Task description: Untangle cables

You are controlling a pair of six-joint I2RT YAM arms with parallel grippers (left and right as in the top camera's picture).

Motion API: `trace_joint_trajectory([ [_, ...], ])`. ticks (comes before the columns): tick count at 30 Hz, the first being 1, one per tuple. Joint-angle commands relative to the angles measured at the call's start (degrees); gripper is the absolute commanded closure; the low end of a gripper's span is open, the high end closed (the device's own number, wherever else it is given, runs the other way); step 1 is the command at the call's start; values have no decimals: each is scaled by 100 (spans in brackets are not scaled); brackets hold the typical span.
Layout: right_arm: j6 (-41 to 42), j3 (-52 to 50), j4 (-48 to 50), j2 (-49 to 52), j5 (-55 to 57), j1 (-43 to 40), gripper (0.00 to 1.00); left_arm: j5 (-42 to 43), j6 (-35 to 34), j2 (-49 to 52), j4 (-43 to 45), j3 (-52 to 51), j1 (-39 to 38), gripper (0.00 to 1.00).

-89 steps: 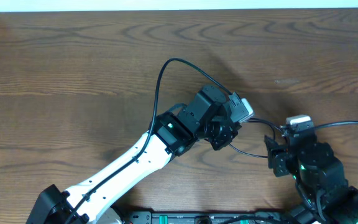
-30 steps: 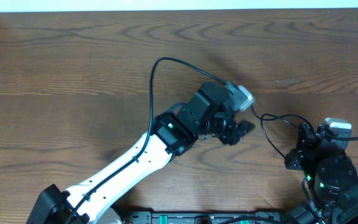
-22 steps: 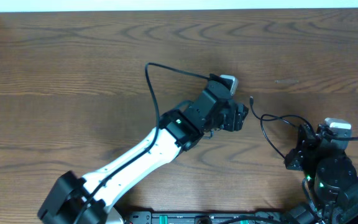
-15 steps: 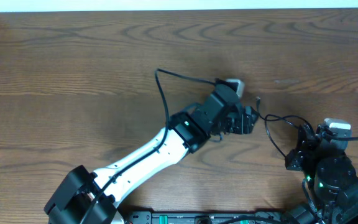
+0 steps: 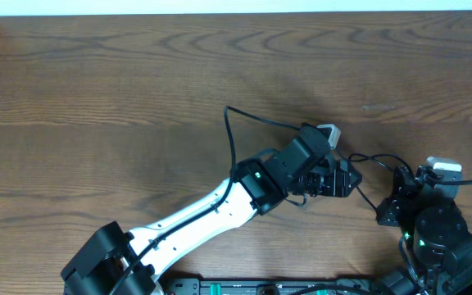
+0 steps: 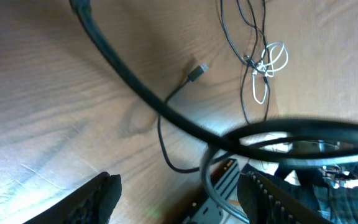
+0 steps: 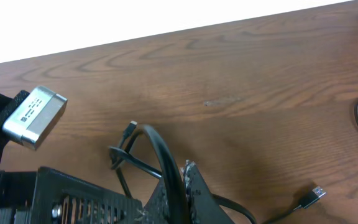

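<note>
Now the right gripper (image 7: 180, 182) is squeezing tight on the black cable (image 7: 161, 148), low in the middle of its own view. The cable is curving up from the pinched tips. The left gripper (image 6: 180, 184) is hanging over the wooden table (image 5: 97, 82) with its jaws wide apart and nothing in them. The white cable (image 6: 269, 62) is lying in a little knot with thin black loops, at the upper right of the left wrist view. The pulling-apart step seems to be going on. Next, the left gripper probably needs to close on the black cable by the right gripper.
</note>
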Motion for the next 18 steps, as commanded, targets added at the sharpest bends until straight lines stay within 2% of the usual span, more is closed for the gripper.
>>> trace_joint_trajectory([
  [1,85,-17,-2,-22,153,-17,99,44,-116,22,57,7,-107,34],
  [12,87,-17,0,-22,151,-17,99,-1252,-111,271,55,4,-660,36],
  [13,87,-17,-2,-22,151,-17,99,-1292,-109,328,52,4,-664,41],
  [14,87,-17,-2,-22,153,-17,99,-1370,-83,450,50,4,-662,66],
  [15,85,-17,-2,-22,153,-17,99,-1443,-66,522,48,4,-662,77],
  [16,85,-17,-2,-22,155,-20,99,-1458,15,595,50,4,-662,81],
  [18,90,-17,-2,-22,188,-20,99,-1458,317,763,42,4,-662,81],
])
